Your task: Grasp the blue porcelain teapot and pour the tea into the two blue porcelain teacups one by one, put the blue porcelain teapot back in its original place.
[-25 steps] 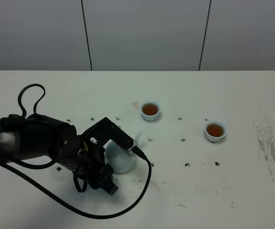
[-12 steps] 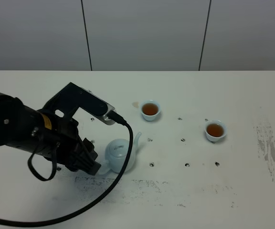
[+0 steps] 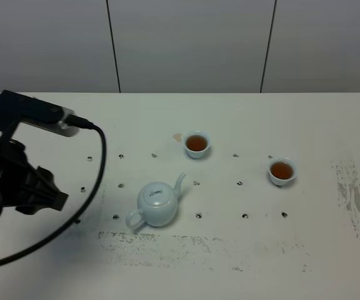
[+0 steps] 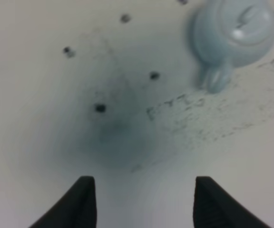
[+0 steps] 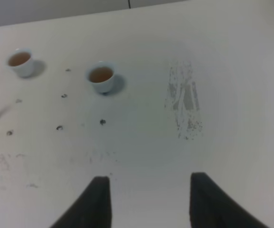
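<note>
The pale blue teapot point(image 3: 156, 204) point(image 4: 234, 33) stands upright on the white table, lid on, spout toward the cups and handle toward the front left. Two small blue teacups hold brown tea: one point(image 3: 197, 144) point(image 5: 21, 61) behind the teapot, the other point(image 3: 282, 170) point(image 5: 101, 76) further right. My left gripper point(image 3: 45, 197) point(image 4: 144, 204) hangs open and empty over bare table, well to the left of the teapot. My right gripper point(image 5: 151, 204) shows only in its wrist view, fingers apart with nothing between them, far from both cups.
A black cable point(image 3: 95, 162) loops from the left arm down past the table's front. Dark scuff marks point(image 3: 355, 197) streak the right side, and a smudged band point(image 3: 186, 240) lies in front of the teapot. Small holes dot the tabletop. A grey panelled wall stands behind.
My left gripper has come off the teapot's handle and drawn back to the far left, rising. The teapot stays on the table, now fully in view. The cups have not moved.
</note>
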Motion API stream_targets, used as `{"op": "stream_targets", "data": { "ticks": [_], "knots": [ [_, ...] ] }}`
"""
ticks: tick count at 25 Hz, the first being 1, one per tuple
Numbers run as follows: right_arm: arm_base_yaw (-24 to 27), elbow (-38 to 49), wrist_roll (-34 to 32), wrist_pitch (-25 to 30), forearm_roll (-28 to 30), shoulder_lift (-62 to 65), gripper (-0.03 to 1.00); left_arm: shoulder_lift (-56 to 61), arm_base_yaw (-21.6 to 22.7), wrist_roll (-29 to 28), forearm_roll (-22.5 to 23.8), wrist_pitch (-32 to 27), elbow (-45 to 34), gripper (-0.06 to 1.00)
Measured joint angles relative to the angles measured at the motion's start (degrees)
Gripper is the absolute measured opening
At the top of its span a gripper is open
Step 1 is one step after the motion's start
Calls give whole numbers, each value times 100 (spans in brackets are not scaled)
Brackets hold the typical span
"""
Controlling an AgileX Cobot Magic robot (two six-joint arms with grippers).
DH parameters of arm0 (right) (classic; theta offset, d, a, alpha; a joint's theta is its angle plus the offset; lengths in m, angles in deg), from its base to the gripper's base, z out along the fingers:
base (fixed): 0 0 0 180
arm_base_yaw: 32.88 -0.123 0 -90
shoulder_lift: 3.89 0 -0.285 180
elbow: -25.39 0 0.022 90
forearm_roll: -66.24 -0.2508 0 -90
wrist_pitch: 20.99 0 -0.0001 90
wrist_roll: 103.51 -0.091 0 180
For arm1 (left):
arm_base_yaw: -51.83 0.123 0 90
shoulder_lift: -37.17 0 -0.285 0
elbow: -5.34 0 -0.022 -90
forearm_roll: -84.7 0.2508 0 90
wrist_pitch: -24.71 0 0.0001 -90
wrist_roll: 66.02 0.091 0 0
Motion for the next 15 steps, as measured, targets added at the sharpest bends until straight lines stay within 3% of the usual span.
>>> {"op": "stream_targets", "data": {
  "ticks": [5, 9, 15],
  "knots": [
    [0, 0, 0, 0, -7, 0, 40, 548, 926, -14, -170, -282, -448, 52],
    [0, 0, 0, 0, -7, 0, 40, 1332, 1303, -21, -191, -532, -1220, 52],
    [0, 0, 0, 0, -9, 0, 40, 2753, 1527, -21, -191, -2100, -1951, 52]
  ]
}}
